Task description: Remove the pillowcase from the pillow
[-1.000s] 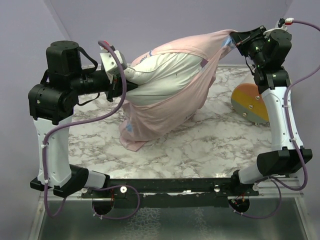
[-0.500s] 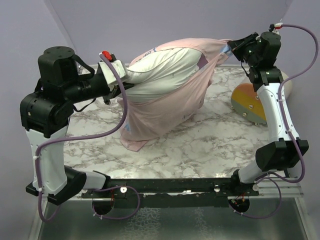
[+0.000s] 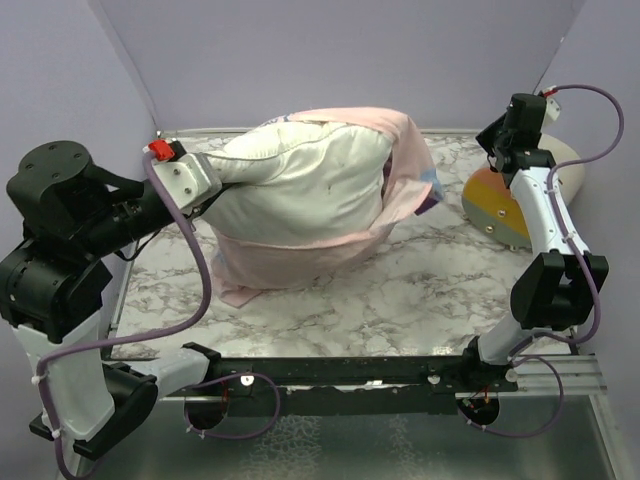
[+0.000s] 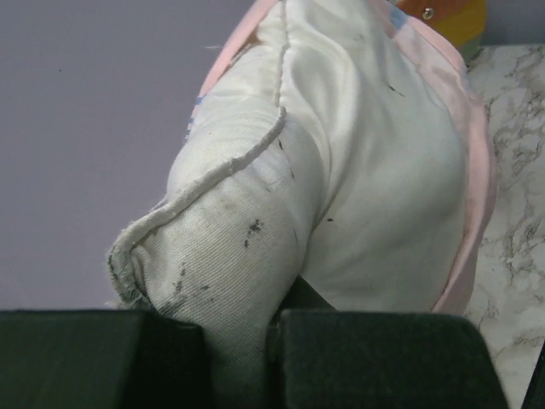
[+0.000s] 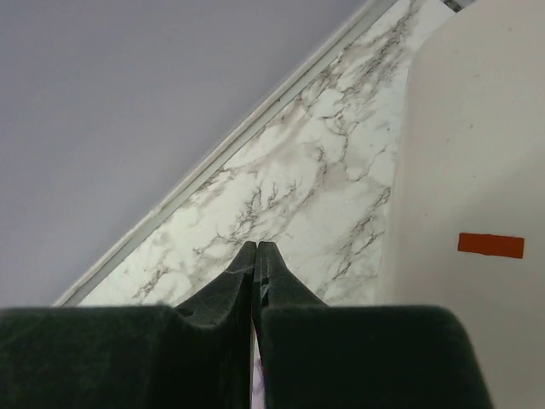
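The white pillow (image 3: 300,180) bulges out over the marble table, about half bare. My left gripper (image 3: 208,176) is shut on the pillow's left corner; in the left wrist view that corner (image 4: 213,256) is pinched between the dark pads (image 4: 366,358) of this gripper (image 4: 240,345). The pale pink pillowcase (image 3: 300,265), inner side out, hangs slack under and around the pillow's right end (image 3: 410,165). My right gripper (image 3: 497,135) is at the back right, apart from the cloth. Its jaws are pressed together (image 5: 256,249) over the marble with nothing at the tips.
A cream-and-orange cylinder (image 3: 500,205) lies at the right edge of the table, just below my right gripper; its cream side (image 5: 477,170) fills the right of the right wrist view. Purple walls close in the back and sides. The table's back rim (image 5: 213,162) runs close by.
The pillowcase no longer stretches to the right gripper and has fallen slack. The left arm pulled the pillow leftward. The right gripper moved down.
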